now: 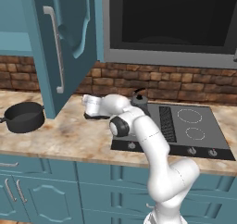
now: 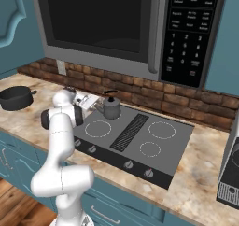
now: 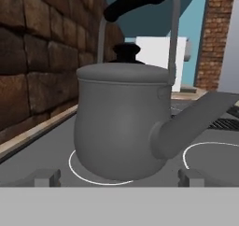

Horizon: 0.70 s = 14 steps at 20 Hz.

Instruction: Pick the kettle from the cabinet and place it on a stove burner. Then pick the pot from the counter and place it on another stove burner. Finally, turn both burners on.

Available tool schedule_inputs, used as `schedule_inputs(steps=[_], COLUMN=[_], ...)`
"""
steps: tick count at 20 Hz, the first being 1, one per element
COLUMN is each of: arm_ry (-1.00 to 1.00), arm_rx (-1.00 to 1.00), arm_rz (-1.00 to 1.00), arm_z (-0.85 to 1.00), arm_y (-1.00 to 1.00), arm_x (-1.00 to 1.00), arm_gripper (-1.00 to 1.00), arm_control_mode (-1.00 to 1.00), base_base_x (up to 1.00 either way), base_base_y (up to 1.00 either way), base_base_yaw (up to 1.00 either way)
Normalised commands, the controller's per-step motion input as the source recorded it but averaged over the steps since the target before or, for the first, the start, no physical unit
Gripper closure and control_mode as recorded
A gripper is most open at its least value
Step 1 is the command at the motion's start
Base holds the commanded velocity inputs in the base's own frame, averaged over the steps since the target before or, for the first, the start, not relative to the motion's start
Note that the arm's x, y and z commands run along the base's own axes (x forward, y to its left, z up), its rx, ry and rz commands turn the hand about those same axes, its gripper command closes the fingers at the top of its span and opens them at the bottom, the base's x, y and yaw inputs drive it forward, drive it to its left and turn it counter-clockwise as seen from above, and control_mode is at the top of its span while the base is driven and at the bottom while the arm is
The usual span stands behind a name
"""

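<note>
We find no brand or readable wording: the microwave [image 2: 140,29] keypad at 1 o'clock in the right base view carries small white markings, too fine for us to read.

Hard to make out: the kettle [image 3: 122,127] is half hidden behind the arm's elbow in the left base view, where just its lid and dark handle show. The cabinet [image 1: 62,42] door hangs open and its top is cut off by the frame edge; we can see only part of the shelf behind it. The pot [image 1: 23,116] sits at 9 o'clock in the left base view, one side handle clipped by the edge.

The gripper [image 3: 119,178] has its jaws spread wide, and the two grey fingertips [image 3: 46,177] stand apart at 6 o'clock in the hand view, to either side of the kettle base. We see nothing held; whether the tips touch the kettle we cannot tell.

The kettle stands upright on the rear-left of the stove burners [image 2: 97,128], close to the brick wall [image 2: 154,96], spout pointing toward 2 o'clock in the hand view. The pot rests on the counter [image 1: 69,135], well apart from the cooktop [image 2: 135,136], under the open door. The front knobs [image 2: 127,165] line the cooktop's near edge.
</note>
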Motion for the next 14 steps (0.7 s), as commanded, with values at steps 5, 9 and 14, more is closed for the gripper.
schedule_inputs(steps=[5,9,14], arm_ry=[-0.01,-0.01,-0.02], arm_rx=[0.00,0.00,0.00], arm_rz=[0.00,0.00,0.00], arm_z=[0.05,0.12,0.15], arm_y=[0.21,0.19,0.15], arm_x=[-0.17,-0.20,-0.24], arm_gripper=[-1.00,-1.00,-1.00], arm_control_mode=[-1.00,-1.00,-1.00], base_base_x=[0.00,0.00,0.00], base_base_y=[0.00,0.00,0.00], base_base_yaw=[0.00,0.00,0.00])
